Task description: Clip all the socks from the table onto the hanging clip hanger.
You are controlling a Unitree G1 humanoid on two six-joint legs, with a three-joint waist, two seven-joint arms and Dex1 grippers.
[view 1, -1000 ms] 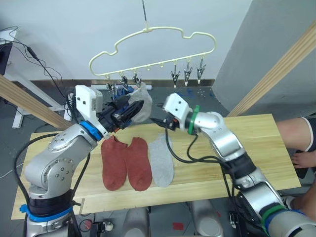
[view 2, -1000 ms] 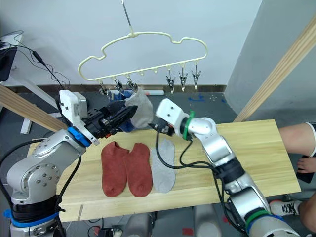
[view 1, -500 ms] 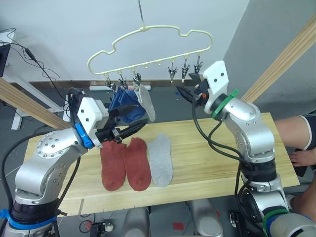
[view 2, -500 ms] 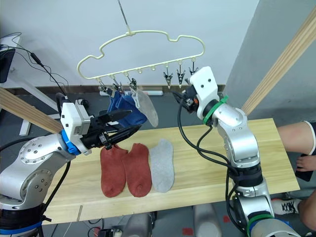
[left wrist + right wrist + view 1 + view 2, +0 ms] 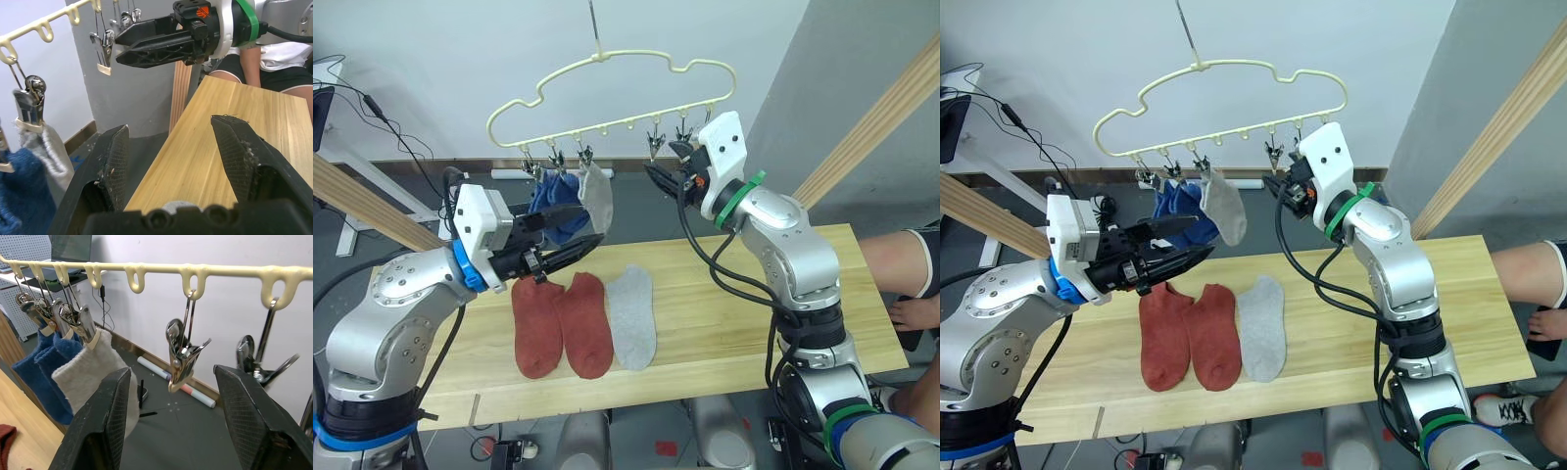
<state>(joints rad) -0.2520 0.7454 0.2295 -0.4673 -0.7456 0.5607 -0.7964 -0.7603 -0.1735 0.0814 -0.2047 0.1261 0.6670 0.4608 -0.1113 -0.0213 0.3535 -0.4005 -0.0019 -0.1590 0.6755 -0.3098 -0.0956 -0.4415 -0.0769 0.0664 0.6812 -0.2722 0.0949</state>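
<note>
The cream clip hanger (image 5: 607, 86) hangs over the back of the table (image 5: 744, 333). From its three left clips hang two blue socks (image 5: 553, 208) and a light grey sock (image 5: 597, 191). On the planks lie two rust-red socks (image 5: 536, 328) (image 5: 585, 323) and a grey sock (image 5: 631, 315), side by side. My left gripper (image 5: 576, 238) is open and empty, just below the hanging socks and above the red ones. Up at the bare clips, my right gripper (image 5: 171, 372) is open, with one empty clip (image 5: 182, 355) hanging between its fingers, untouched.
Slanted wooden beams cross at the left (image 5: 362, 201) and right (image 5: 876, 122). A person's leg (image 5: 901, 264) sits past the table's right end. Cables and a white stand (image 5: 352, 147) lie on the floor behind. The right half of the tabletop is bare.
A second ago my left gripper was open beside the grey sock up at the hanger; it has shifted a little sideways. The sock hangs clipped. My right gripper rose to the bare clips.
</note>
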